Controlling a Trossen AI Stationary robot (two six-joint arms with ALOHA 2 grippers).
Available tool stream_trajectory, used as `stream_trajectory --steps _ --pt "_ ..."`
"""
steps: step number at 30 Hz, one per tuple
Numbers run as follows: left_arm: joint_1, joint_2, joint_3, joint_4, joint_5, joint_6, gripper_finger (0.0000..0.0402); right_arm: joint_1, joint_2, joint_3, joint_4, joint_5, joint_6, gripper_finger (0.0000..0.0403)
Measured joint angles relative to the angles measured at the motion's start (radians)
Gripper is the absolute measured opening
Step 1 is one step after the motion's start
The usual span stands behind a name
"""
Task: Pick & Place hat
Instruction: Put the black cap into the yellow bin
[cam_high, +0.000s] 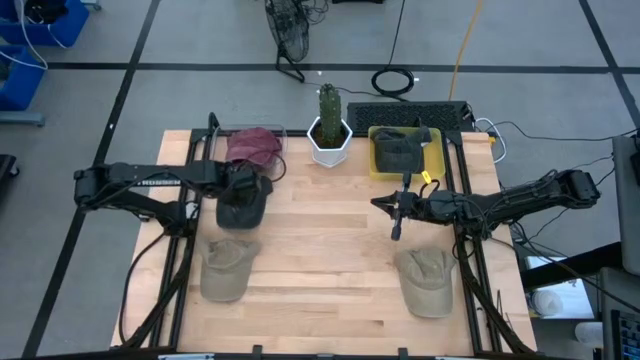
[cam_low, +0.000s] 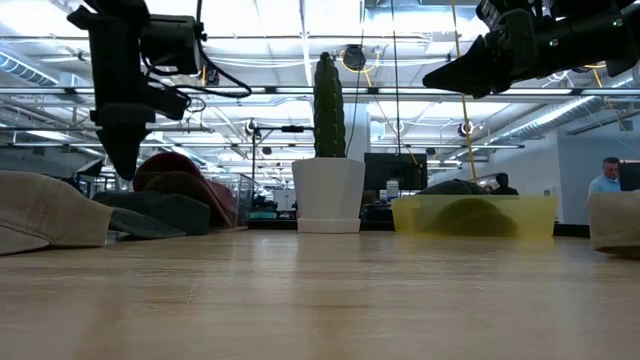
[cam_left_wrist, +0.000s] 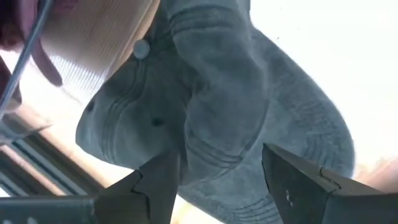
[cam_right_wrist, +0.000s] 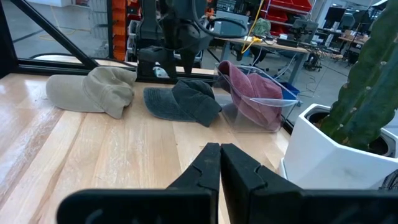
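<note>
- The left end effector (cam_high: 240, 192) is hanging right over the dark grey hat (cam_high: 241, 208) on the left side of the desk (cam_high: 330, 270), and its fingers (cam_left_wrist: 158, 183) are sitting spread apart on either side of the hat's crown, not pinching anything.
- From table height you can see that left end effector (cam_low: 122, 150) pointing straight down, tip just above the dark grey hat (cam_low: 150, 212).
- That dark grey hat (cam_left_wrist: 217, 112) is lying flat on the wood, just in front of a clear bin (cam_high: 262, 135) that's holding a maroon hat (cam_high: 254, 146).
- The right end effector (cam_high: 397, 222) is hovering over the middle-right of the desk with its fingers (cam_right_wrist: 208, 165) pressed together, carrying nothing.
- In the low view the right end effector (cam_low: 440, 78) is riding high in the air, well above everything on the desk.
- Two tan hats are lying on the near side of the desk: one (cam_high: 224, 266) on the left, just below the dark grey one, and the other (cam_high: 426, 278) on the right.
- At the back there's a white pot with a cactus (cam_high: 329, 128) in the middle, and a yellow bin (cam_high: 378, 165) beside it on the right with another dark hat (cam_high: 400, 150) sitting inside.
- In the low view a person (cam_low: 606, 180) is showing far off in the room behind the desk, at the right.
</note>
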Motion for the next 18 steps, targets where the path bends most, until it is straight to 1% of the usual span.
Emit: stream_trajectory --steps 11,16,18 --pt "0.037 0.14 0.0 0.017 -0.028 0.008 0.023 0.0 0.0 0.0 0.0 0.0 -0.002 0.0004" --pt "0.037 0.169 0.0 0.018 -0.026 0.013 0.023 0.0 0.0 0.0 0.0 0.0 -0.006 0.0004" --pt "0.037 0.172 0.0 0.021 -0.007 0.013 0.023 0.0 0.0 0.0 0.0 0.0 -0.006 0.0004"
